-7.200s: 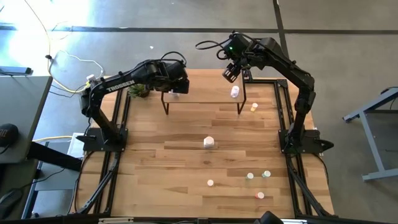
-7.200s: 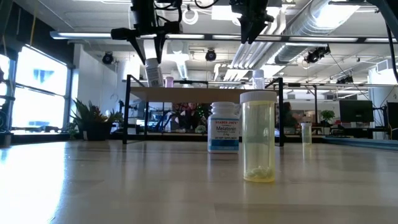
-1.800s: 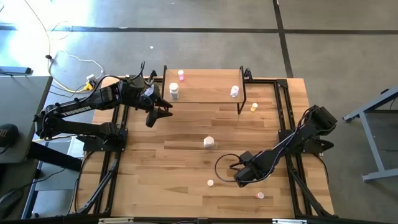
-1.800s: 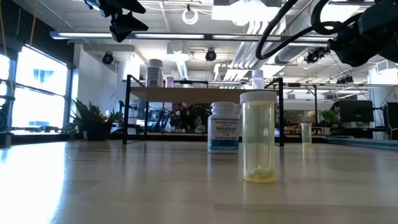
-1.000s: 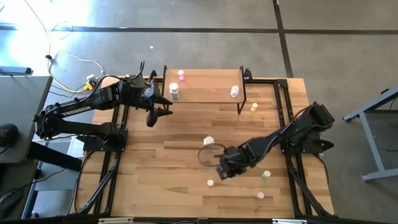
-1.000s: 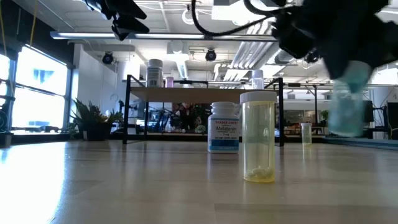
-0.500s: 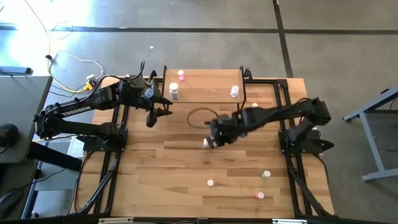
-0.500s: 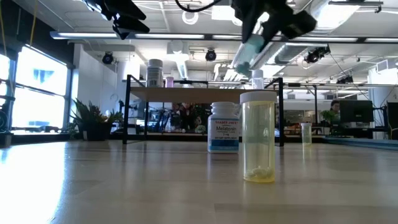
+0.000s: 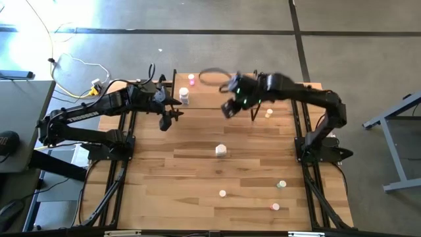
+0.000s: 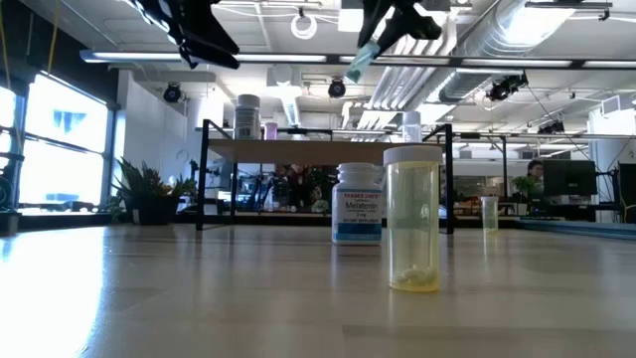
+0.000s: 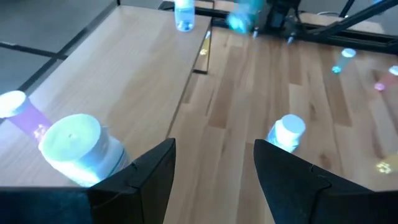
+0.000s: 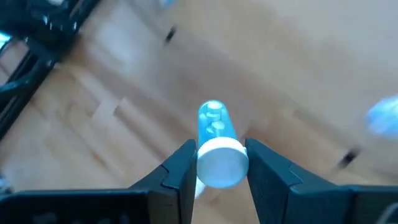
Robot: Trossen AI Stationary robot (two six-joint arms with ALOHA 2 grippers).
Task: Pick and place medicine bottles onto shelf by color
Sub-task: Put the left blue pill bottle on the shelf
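Item: right gripper (image 9: 227,108), fingers clamped on a small white-capped green bottle (image 12: 216,144); you carry it high above the table, at the near edge of the shelf (image 9: 217,102), toward its middle. Bottle's long axis lies tilted, cap toward the wrist camera. Target: shelf top, just beyond and below the gripper, white bottle (image 9: 185,97) and pink bottle (image 9: 191,79) at its left end. Item: left gripper (image 9: 170,116), fingers apart and empty, waiting off the shelf's left near corner, farther from the load.
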